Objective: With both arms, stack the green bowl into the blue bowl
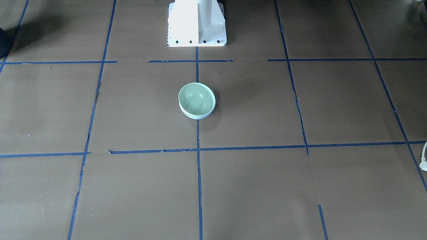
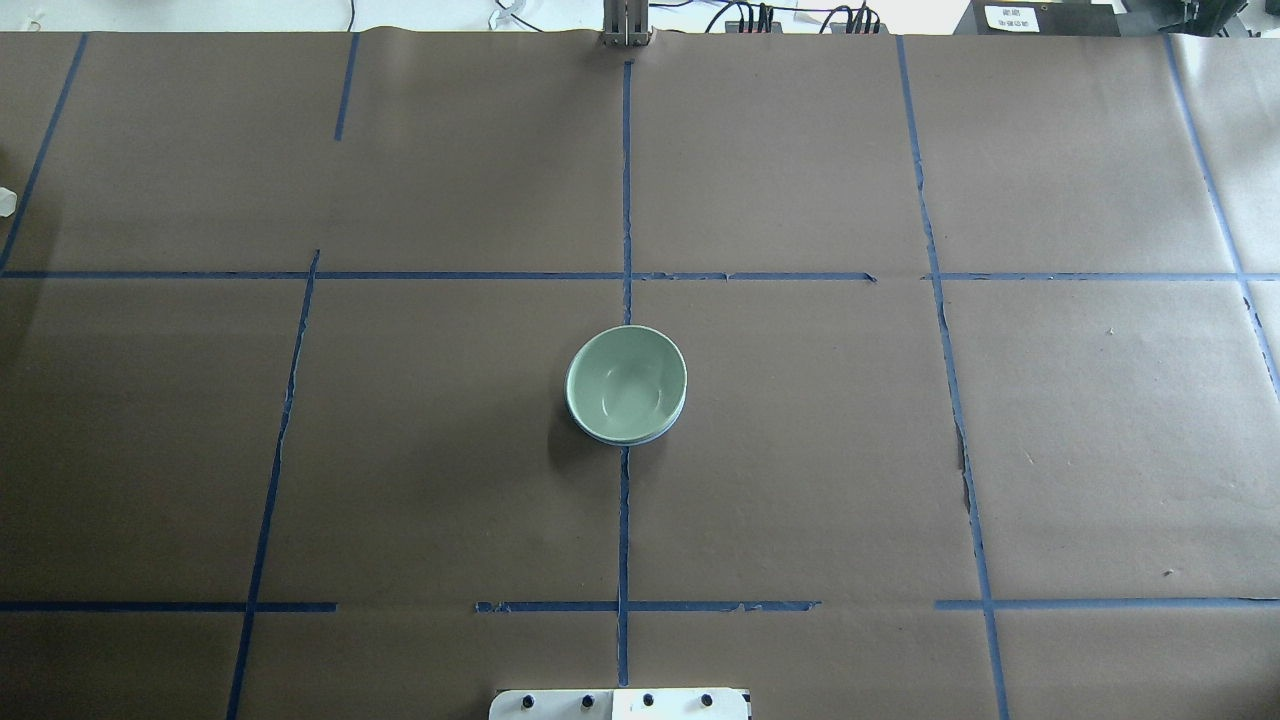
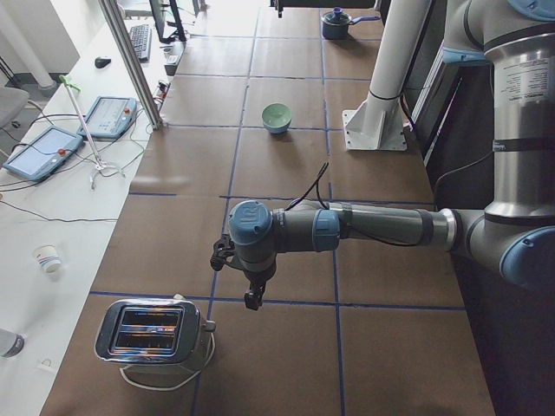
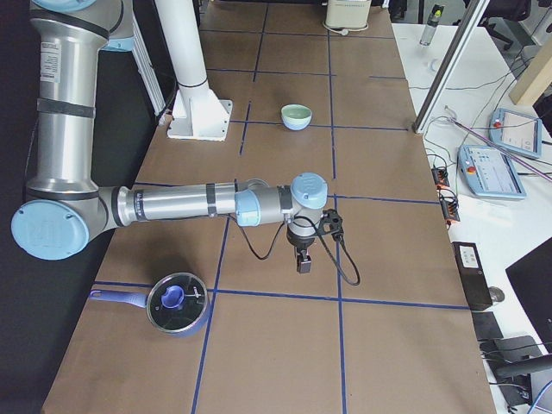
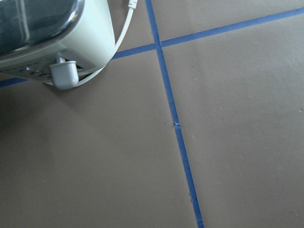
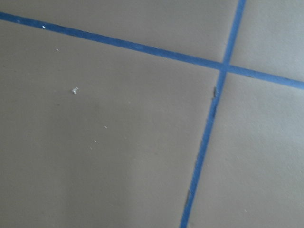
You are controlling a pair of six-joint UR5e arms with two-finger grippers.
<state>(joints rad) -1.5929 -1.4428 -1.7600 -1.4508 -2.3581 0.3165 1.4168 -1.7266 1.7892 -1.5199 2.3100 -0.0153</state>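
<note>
The green bowl (image 1: pixel 196 99) sits nested inside the blue bowl (image 1: pixel 200 117) at the table's middle, on the centre tape line. Only a thin pale blue rim shows under the green bowl (image 2: pixel 626 380) in the overhead view (image 2: pixel 666 432). The stack also shows in the side views (image 3: pixel 277 114) (image 4: pixel 296 113). My left gripper (image 3: pixel 252 299) hangs over the table's left end, far from the bowls. My right gripper (image 4: pixel 302 263) hangs over the right end, also far from them. Both show only in the side views, so I cannot tell whether they are open or shut.
A silver toaster (image 3: pixel 152 334) with its cord stands just beyond my left gripper and fills the corner of the left wrist view (image 5: pixel 42 33). A blue lidded pot (image 4: pixel 177 304) stands near my right arm. The white pedestal (image 1: pixel 196 23) stands behind the bowls.
</note>
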